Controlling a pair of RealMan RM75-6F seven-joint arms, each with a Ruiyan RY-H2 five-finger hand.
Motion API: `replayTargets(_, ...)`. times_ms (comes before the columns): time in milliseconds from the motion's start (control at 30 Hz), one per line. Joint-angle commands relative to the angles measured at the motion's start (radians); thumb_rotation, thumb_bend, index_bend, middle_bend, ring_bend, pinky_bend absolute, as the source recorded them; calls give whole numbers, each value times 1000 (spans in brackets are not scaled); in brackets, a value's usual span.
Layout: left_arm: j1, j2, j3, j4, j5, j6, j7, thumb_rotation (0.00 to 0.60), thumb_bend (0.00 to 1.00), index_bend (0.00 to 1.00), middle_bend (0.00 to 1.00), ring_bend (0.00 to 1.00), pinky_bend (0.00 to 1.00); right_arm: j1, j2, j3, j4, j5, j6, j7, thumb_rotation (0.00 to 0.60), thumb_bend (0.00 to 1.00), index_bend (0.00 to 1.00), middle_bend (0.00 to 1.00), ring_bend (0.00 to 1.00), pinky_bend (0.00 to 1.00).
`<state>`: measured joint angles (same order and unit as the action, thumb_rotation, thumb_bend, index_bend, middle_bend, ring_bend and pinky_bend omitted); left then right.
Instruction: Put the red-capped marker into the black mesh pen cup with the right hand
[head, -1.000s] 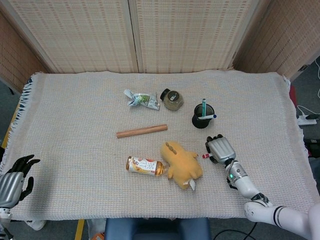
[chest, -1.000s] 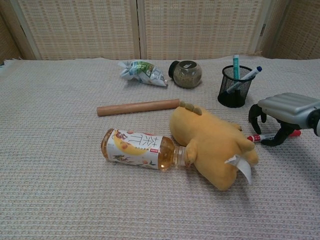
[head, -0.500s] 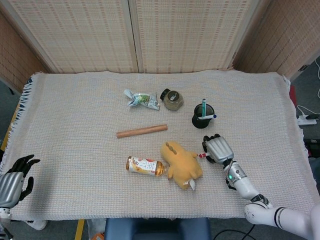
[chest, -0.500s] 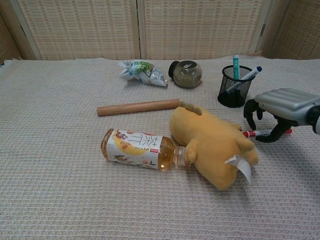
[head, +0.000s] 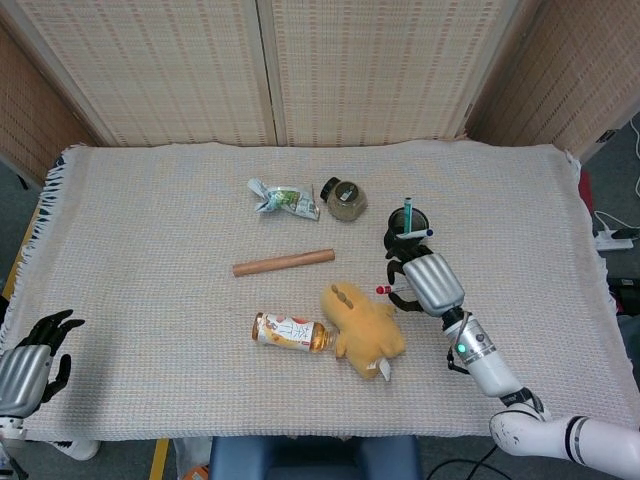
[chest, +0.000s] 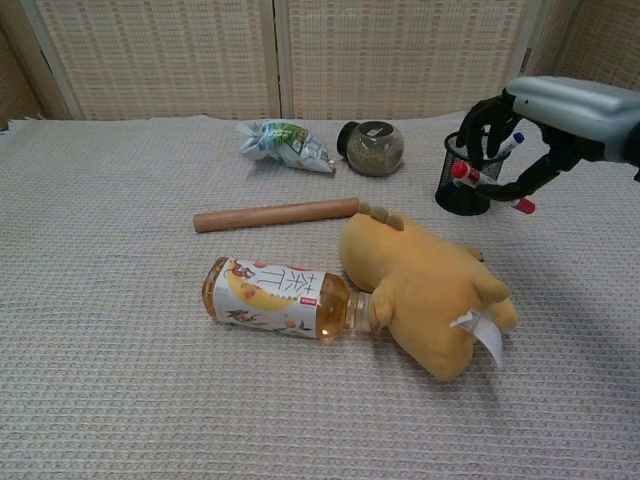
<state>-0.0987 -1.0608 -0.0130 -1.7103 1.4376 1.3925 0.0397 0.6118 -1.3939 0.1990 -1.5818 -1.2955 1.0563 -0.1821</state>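
Right robot hand (chest: 545, 120) has lifted the red-capped marker (chest: 490, 190) off the surface (head: 150, 220) — now grasped beside the black mesh pen cup (chest: 462, 178); only the head view shows the left robot hand (head: 28, 365), released.

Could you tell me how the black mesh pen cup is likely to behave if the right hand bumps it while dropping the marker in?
The black mesh pen cup looks like thin wire mesh, so probably light and easy to shove. It stands upright with two pens leaning past its rim, so a sideways knock from the right hand might tip it. The woven cloth beneath probably limits sliding.
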Motion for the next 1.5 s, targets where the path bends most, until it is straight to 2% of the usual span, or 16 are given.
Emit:
replayTargets(33,3,3,0,-4,6,8,-1,600,587,230,91,99,357,28,34,108,2,26,-20,250,600,250,653,288,394,324)
replayTargets(133,5,6,0,-7,7,14,-3,600,587,230,91,99,357,45,39,140,65,19,-30,345,600,258,642,288,404,336)
replayTargets(333,4,5,1,-7,5,8,1,600,587,231,91,99,358,59,45,212,199,52,-59,613,600,277,644,288,424,358)
replayTargets(467,1,0,2,-3,-2,0,8,600,586,231,91,99,358,79,23,228,317,55,-96,754,600,299,653,288,444,379)
replayTargets(667,-2,-9,-3,7,-20,-11,18,600,586,231,90,99,358,129,-57,207,488,12,-139,901,600,327,669,288,449,385)
replayTargets(867,-2,-9,-10,18,-39,-14,11,600,587,233,91,100,359,181,-158,171,653,-28,-166,992,600,333,672,288,449,386)
replayTargets(1067,-5,-10,-16,33,-60,-29,-2,600,586,242,90,99,359,212,-222,131,755,-69,-173,1051,600,341,672,288,450,388)
replayTargets(1333,-4,-10,-17,35,-63,-29,-6,600,587,243,90,100,359,215,-249,93,829,-81,-185,1067,600,350,656,290,431,382)
replayTargets(1500,-5,-12,-17,37,-65,-32,-2,600,586,242,91,100,359,216,-240,85,821,-71,-195,1016,600,339,537,289,331,271)
